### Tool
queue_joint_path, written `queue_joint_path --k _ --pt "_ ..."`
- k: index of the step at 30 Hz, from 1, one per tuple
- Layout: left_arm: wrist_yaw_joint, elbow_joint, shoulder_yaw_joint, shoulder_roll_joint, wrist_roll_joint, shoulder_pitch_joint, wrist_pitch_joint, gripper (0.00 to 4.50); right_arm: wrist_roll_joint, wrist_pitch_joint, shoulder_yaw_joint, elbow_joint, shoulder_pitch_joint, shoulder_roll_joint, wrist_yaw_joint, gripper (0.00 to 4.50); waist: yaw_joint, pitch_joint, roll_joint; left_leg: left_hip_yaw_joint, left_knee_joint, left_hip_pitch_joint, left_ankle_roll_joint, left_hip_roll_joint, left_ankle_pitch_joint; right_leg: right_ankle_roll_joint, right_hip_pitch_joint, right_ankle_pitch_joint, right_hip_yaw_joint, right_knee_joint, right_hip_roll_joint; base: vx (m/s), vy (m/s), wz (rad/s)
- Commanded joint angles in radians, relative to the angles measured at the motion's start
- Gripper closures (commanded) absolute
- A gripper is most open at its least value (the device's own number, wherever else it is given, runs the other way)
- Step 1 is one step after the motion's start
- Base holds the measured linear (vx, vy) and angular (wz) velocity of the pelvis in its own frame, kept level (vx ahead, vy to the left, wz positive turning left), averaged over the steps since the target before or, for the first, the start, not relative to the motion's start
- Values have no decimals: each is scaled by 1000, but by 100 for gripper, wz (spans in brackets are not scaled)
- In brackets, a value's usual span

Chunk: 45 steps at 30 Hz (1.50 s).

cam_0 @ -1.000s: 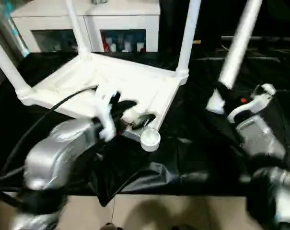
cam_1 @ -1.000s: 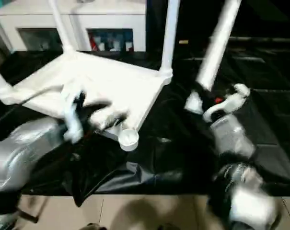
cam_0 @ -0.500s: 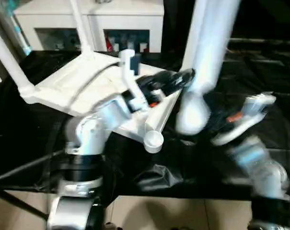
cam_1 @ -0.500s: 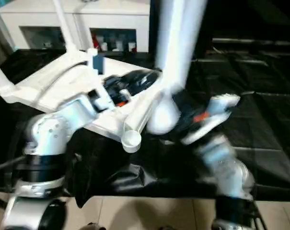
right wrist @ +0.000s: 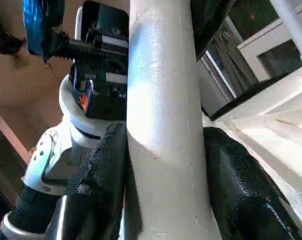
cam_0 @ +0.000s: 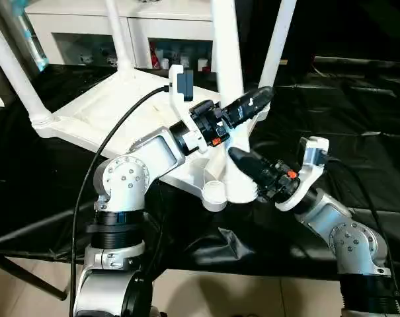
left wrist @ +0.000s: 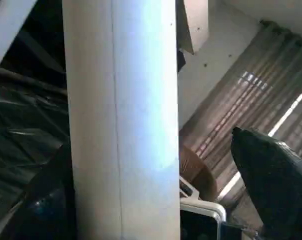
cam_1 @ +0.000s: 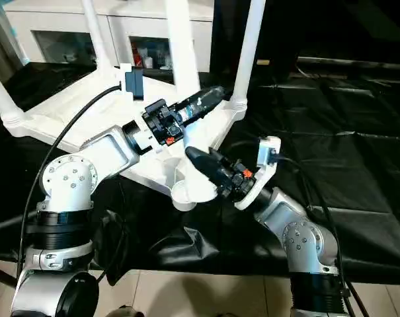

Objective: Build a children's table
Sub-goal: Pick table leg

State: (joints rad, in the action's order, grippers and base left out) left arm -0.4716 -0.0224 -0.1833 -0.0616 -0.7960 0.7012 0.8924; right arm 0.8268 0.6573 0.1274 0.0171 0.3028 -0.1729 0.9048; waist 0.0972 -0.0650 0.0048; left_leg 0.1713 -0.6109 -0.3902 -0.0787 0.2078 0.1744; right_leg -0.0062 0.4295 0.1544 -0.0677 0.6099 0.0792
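Observation:
The children's table lies upside down on black cloth, its ribbed underside (cam_0: 100, 112) facing up, with three legs standing in corner sockets. A fourth white leg (cam_0: 226, 59) stands nearly upright over the near corner socket (cam_0: 215, 193). Whether its foot is seated there I cannot tell. My right gripper (cam_0: 242, 173) is shut on this leg near its lower end; in the right wrist view the leg (right wrist: 165, 125) sits tight between both fingers (right wrist: 103, 180). My left gripper (cam_0: 242, 109) is open higher up, straddling the leg (left wrist: 121, 120) with a gap beside one finger (left wrist: 275, 170).
A white cabinet (cam_0: 153, 26) with glass doors stands behind the table. Black cloth (cam_0: 345, 99) covers the work surface, and pale floor tiles (cam_0: 206, 297) run along the near edge. A black cable (cam_0: 114, 145) loops from my left arm over the table.
My right arm swung the leg in from the right to the near corner socket. My left arm rose from the table's underside to straddle the leg.

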Motion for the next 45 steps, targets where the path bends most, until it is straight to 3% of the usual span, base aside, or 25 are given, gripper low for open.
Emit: queue_joint_path --k 1,10,24,29,31,36,37,40,43,45 --pt "28 7 -4 4 -5 11 17 40 -13 4 -13 -3 23 -12 16 262 3 81 -22 3 67 4 40 6 130 -103 -67 343 29 -85 45 0 0 0" --pt "56 -18 -8 22 29 12 -26 113 -74 -34 -49 30 34 -26 -7 262 2 81 -27 4 68 7 35 6 139 -100 -65 335 30 -86 45 0 0 0" --pt "76 -31 -16 27 34 23 -66 243 -107 -76 -51 69 57 -27 -22 262 1 83 -24 4 66 7 39 7 129 -133 -68 281 32 -78 45 0 0 0" --pt "58 -35 8 34 43 25 -74 261 -137 -102 -48 84 68 -27 -48 262 0 83 -24 4 66 8 38 7 136 -133 -68 283 32 -78 45 0 0 0" --pt "50 -37 20 41 55 26 -79 262 -140 -89 -48 97 74 -31 -57 206 -2 84 -23 4 66 8 38 7 130 -138 -70 273 32 -76 45 0 0 0" --pt "13 -51 70 67 92 36 -89 264 -180 -45 -69 118 104 -68 -92 149 -5 83 -21 4 66 10 33 6 128 -135 -69 275 32 -78 42 0 0 0" --pt "-7 -59 92 79 108 45 -96 264 -185 8 -70 133 136 -89 -124 149 -7 84 -22 5 66 9 31 4 127 -131 -70 278 33 -77 41 0 0 0" --pt "-27 -68 111 93 122 52 -101 264 -189 30 -77 137 155 -109 -116 141 -5 84 -22 5 65 10 25 4 127 -127 -71 288 33 -78 43 0 0 0" --pt "-63 -81 131 108 134 64 -112 264 -205 56 -113 133 178 -157 -62 141 -4 86 -21 5 63 10 29 5 111 -138 -72 246 34 -72 42 0 0 0" --pt "-93 -98 145 121 140 84 -118 264 -212 95 -156 125 203 -208 4 141 -4 86 -28 7 62 11 34 4 114 -147 -73 242 33 -72 41 0 0 0"
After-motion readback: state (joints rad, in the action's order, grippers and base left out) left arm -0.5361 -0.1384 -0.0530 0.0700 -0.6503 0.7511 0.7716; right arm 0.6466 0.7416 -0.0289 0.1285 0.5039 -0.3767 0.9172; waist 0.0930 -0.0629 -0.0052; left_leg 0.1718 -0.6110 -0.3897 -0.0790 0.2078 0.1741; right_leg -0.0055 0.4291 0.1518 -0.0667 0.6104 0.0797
